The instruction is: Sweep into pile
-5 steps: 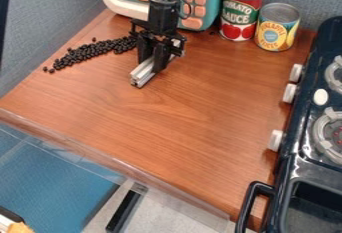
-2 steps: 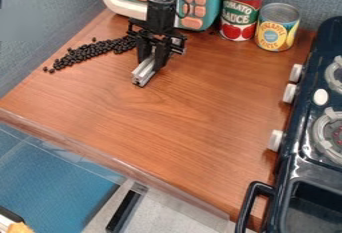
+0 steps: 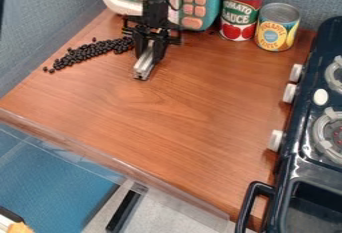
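My gripper [image 3: 149, 54] hangs over the back left part of the wooden table [image 3: 160, 122], shut on a silver metal bar [image 3: 143, 67]. The bar lies between the two fingers, and its near end points toward the front of the table. Left of the gripper, small black beans [image 3: 87, 52] form a long band, slanting from beside the fingers down to the left. A couple of loose beans [image 3: 49, 70] lie at the band's far left end. Whether the bar touches the table, I cannot tell.
Behind the gripper stands a teal and white toy microwave [image 3: 200, 2]. A tomato sauce can [image 3: 241, 9] and a pineapple can [image 3: 276, 27] stand at the back right. The dark toy stove [image 3: 304, 142] lines the right side, its white knobs facing the table.
The gripper and its bar have shifted slightly toward the back of the table, and the bar has turned to point more directly toward the front. The beans look unchanged.
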